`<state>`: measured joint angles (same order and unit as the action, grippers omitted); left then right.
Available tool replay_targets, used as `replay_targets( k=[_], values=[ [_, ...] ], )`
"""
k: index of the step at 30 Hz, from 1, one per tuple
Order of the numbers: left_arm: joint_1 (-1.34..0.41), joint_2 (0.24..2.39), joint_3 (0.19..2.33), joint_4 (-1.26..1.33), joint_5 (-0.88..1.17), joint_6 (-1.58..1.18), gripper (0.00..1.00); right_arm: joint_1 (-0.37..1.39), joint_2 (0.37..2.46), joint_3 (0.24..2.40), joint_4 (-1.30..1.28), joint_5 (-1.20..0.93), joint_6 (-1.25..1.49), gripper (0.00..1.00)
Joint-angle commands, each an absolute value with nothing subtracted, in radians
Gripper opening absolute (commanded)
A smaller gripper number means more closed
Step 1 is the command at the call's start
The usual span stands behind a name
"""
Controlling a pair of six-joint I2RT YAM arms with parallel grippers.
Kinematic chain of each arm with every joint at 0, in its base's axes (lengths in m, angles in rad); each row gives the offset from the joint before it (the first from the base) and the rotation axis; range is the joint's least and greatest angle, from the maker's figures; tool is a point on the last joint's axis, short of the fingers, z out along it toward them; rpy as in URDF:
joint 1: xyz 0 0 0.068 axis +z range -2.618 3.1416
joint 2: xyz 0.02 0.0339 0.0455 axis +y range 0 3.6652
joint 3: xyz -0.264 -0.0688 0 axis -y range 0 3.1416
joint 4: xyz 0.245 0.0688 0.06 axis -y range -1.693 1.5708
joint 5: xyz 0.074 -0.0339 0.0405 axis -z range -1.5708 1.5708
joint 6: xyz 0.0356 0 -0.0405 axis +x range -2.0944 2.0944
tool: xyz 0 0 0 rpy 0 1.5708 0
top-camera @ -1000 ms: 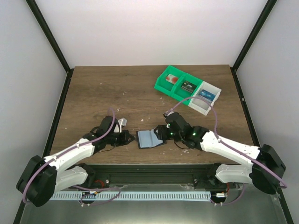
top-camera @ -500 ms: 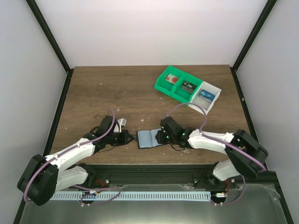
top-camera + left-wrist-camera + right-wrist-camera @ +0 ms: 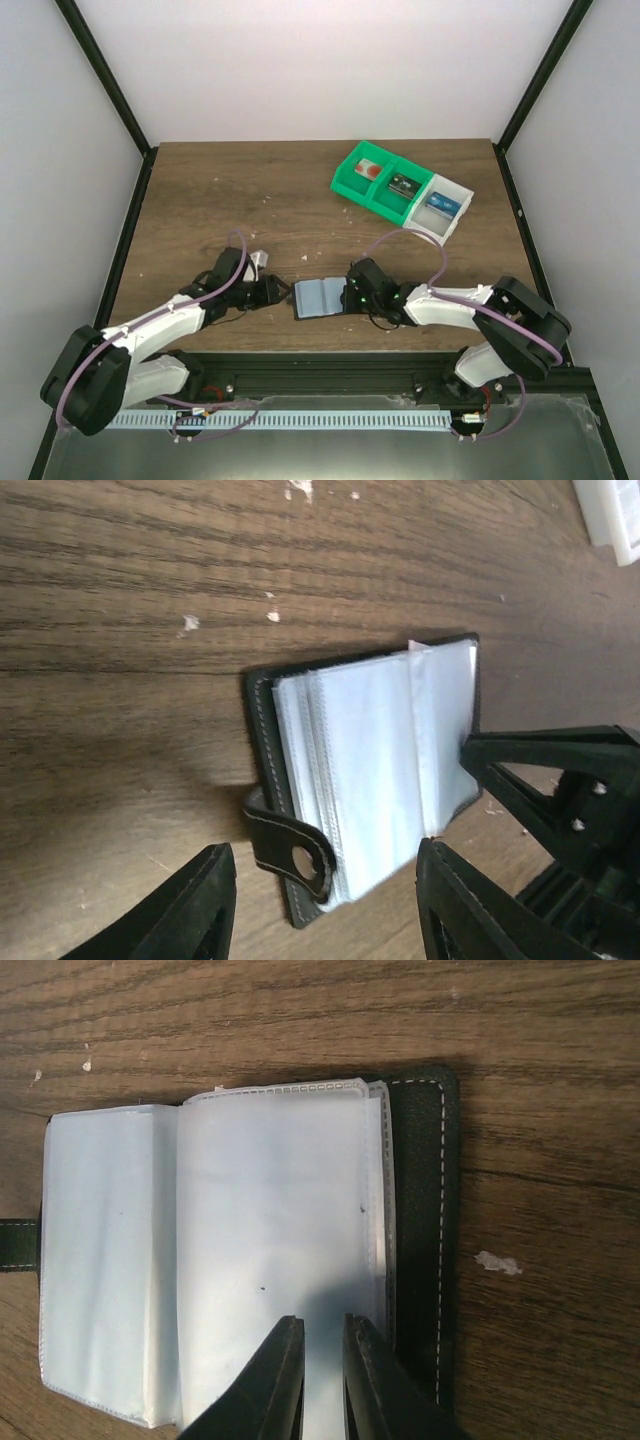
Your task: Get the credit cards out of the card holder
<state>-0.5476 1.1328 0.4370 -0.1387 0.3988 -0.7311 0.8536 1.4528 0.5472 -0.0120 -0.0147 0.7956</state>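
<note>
arms (image 3: 160, 322) low, left gripper (image 3: 325, 865) spread, right gripper (image 3: 322, 1330) narrowed over card holder (image 3: 230, 1230)

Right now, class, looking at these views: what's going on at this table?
Two robot arms are working on a card holder lying open near the front edge of the table. The left end effector is open, its fingers either side of the holder's snap tab. The right end effector has its jaws nearly together over the clear sleeves; whether it pinches one is unclear. No card shows in those sleeves. The green-and-white bin holds small card-like items.
</note>
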Motion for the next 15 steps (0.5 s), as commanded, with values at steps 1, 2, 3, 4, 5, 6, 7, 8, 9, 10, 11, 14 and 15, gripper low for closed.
replay_targets(
  k=[1,2,3,4,5,6,7,8,9,10,11,14,15],
  values=[
    [-0.541,1.178,0.39,0.001,0.341,-0.748,0.53,0.851,1.458,0.5,-0.036,-0.008,0.814,0.13],
    [-0.54,1.199,0.384,0.023,0.341,-0.75,0.54,0.851,1.455,0.497,-0.034,-0.008,0.815,0.13],
    [-0.539,1.22,0.385,0.04,0.347,-0.749,0.55,0.85,1.452,0.495,-0.035,-0.009,0.815,0.13],
    [-0.538,1.245,0.39,0.055,0.357,-0.744,0.55,0.851,1.449,0.492,-0.035,-0.01,0.817,0.13],
    [-0.538,1.266,0.396,0.068,0.371,-0.739,0.55,0.851,1.447,0.49,-0.036,-0.01,0.816,0.13],
    [-0.538,1.286,0.402,0.081,0.385,-0.734,0.55,0.85,1.445,0.489,-0.037,-0.011,0.818,0.13],
    [-0.538,1.304,0.406,0.094,0.4,-0.729,0.55,0.849,1.439,0.488,-0.038,-0.013,0.819,0.13],
    [-0.538,1.32,0.41,0.106,0.414,-0.728,0.55,0.851,1.436,0.486,-0.038,-0.014,0.818,0.13],
    [-0.538,1.333,0.409,0.128,0.431,-0.732,0.55,0.851,1.43,0.485,-0.036,-0.015,0.82,0.13],
    [-0.538,1.35,0.406,0.143,0.448,-0.738,0.55,0.851,1.425,0.483,-0.036,-0.016,0.821,0.13],
    [-0.539,1.361,0.4,0.159,0.458,-0.747,0.54,0.851,1.423,0.482,-0.034,-0.016,0.822,0.13],
    [-0.548,1.4,0.397,0.189,0.495,-0.787,0.51,0.85,1.419,0.482,-0.028,-0.026,0.825,0.13],
    [-0.554,1.408,0.393,0.199,0.497,-0.804,0.51,0.851,1.42,0.481,-0.024,-0.033,0.828,0.13]
  ],
)
